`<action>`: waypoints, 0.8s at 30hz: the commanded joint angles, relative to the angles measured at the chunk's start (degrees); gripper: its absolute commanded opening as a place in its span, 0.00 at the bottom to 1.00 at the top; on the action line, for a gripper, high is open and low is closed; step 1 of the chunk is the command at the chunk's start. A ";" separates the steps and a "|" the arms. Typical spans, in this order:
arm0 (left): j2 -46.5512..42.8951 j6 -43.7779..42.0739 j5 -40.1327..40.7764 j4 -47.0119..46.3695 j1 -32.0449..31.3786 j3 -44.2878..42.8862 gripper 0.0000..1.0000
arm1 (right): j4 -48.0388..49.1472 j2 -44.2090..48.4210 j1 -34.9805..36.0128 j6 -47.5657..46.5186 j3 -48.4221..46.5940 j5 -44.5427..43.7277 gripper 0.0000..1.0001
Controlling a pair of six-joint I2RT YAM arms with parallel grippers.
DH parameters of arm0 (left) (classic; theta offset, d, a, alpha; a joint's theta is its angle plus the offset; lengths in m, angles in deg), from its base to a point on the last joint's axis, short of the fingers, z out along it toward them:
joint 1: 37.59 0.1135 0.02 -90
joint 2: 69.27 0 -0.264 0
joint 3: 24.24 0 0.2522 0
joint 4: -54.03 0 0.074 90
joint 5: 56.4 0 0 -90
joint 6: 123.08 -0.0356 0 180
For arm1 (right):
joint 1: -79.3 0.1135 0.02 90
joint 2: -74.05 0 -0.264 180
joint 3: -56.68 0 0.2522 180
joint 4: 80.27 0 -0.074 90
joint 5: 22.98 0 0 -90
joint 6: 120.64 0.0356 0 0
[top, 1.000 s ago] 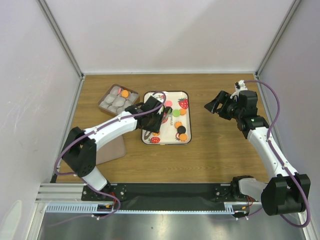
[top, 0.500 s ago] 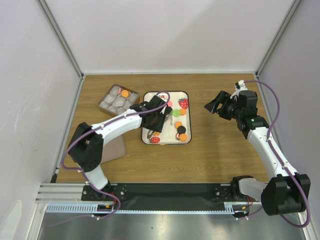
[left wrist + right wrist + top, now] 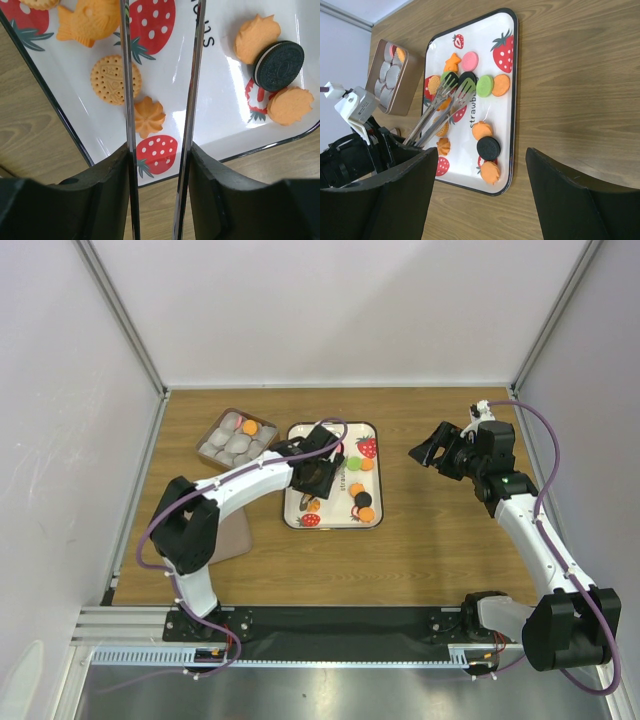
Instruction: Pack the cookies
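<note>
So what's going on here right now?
The left gripper holds metal tongs over the white strawberry-print tray, tips apart near the small round black and green cookies; nothing is gripped yet. The brown tin box holds an orange cookie. The right gripper hangs open and empty right of the tray.

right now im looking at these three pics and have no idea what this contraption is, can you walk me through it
It is a robot with two arms bolted to a wooden table. One picture looks down from above. The other two come from a small camera on each wrist, looking along that arm's gripping end. The left claw grips metal tongs over a white strawberry-print tray of cookies. The tongs look empty. The right claw hangs open to the right of the tray, holding nothing. Left of the tray sits a brown box of pale cups, with one orange cookie in it.
</note>
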 commanded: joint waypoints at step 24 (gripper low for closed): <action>1.30 -1.51 1.27 1.22 -0.45 -3.32 0.45 | 0.59 0.76 0.09 -0.74 -1.67 0.07 0.78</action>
